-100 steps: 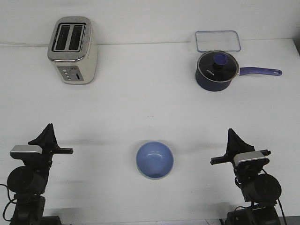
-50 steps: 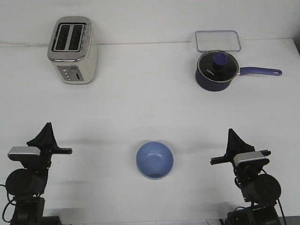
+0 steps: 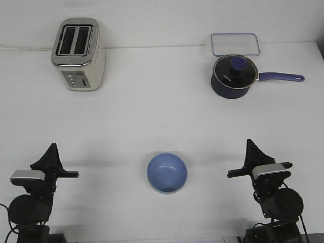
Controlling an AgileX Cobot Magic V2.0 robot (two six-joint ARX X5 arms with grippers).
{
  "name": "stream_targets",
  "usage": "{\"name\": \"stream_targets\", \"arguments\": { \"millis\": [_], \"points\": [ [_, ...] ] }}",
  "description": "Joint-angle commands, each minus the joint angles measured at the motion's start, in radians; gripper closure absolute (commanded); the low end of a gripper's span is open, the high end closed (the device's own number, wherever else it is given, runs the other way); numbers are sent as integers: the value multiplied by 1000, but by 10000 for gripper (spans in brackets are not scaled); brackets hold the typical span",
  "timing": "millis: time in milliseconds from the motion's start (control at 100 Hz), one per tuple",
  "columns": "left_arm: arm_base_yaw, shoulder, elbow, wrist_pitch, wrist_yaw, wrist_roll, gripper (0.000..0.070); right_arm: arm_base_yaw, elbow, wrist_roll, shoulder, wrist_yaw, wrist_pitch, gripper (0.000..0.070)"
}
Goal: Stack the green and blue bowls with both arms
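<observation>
Bowls come first: only 1 opening shows, the pale blue bowl [image 3: 167,172], upright on the white table [image 3: 152,116] near its front edge, midway between the 2 arms. A thin pale rim shows along its lower edge; whether that is the green bowl beneath it cannot be told.

Left gripper [image 3: 51,149] is moving in the air at the front left corner, well apart from the bowl, its pointed tip drawn to a single peak and holding nothing. Right gripper [image 3: 250,144] sits at the front right, likewise pinched to a point and empty-handed.

At the back, a silver toaster [image 3: 79,53] stands on the left. A navy saucepan [image 3: 233,77] with lid sits on the right, a clear rectangular tray [image 3: 235,44] just behind it.
</observation>
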Motion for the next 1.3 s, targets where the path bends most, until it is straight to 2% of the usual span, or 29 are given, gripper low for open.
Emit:
{"name": "stream_targets", "arguments": {
  "millis": [0, 320, 440, 1290],
  "points": [
    [1, -55, -60, 0, -2, 16, 685, 2, 4, 9, 0, 0, 12, 700],
    [2, -323, -250, -52, -2, -3, 685, 2, 4, 9, 0, 0, 12, 700],
    [2, -321, -254, -84, -2, -2, 685, 2, 4, 9, 0, 0, 11, 700],
    [1, -318, -253, -76, -2, 5, 685, 2, 4, 9, 0, 0, 14, 700]
  ]
}}
